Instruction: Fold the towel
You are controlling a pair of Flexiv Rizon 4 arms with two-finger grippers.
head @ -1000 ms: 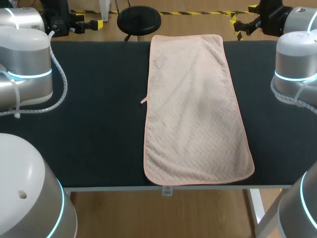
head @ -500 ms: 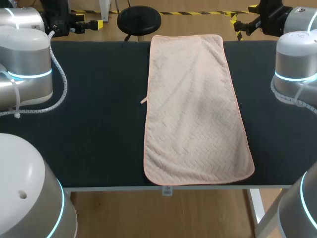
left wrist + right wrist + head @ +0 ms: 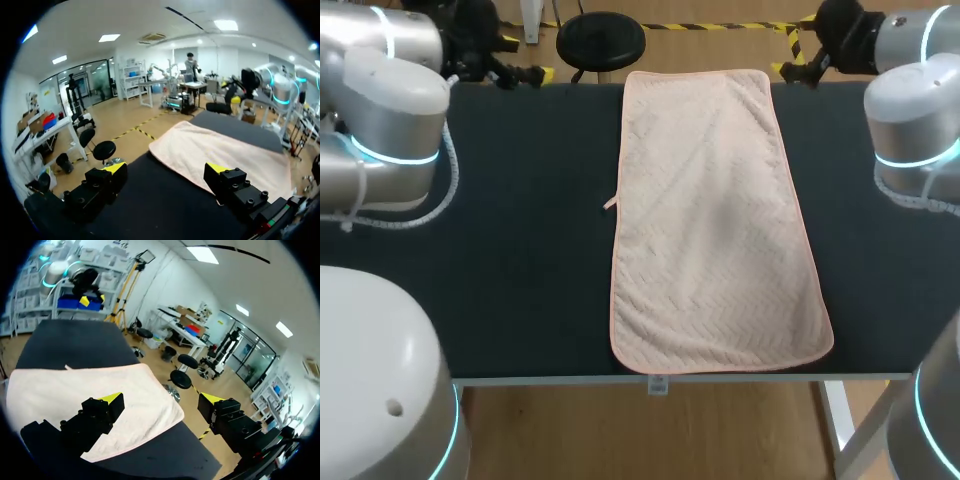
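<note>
The pink towel (image 3: pixel 715 220) lies flat on the surface (image 3: pixel 520 250); left pincer (image 3: pixel 167 168) and right pincer (image 3: pixel 161 400) hang wide open by its far end

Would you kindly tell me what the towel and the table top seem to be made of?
The towel looks like soft, matte pale pink cloth: a raised zigzag weave and a stitched hem show. The table top looks like a dark, matte covering, perhaps felt or rubber; no sheen shows.

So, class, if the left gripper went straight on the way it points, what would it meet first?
Likely the towel: the left gripper points across the table toward it, though its height is unclear.
</note>
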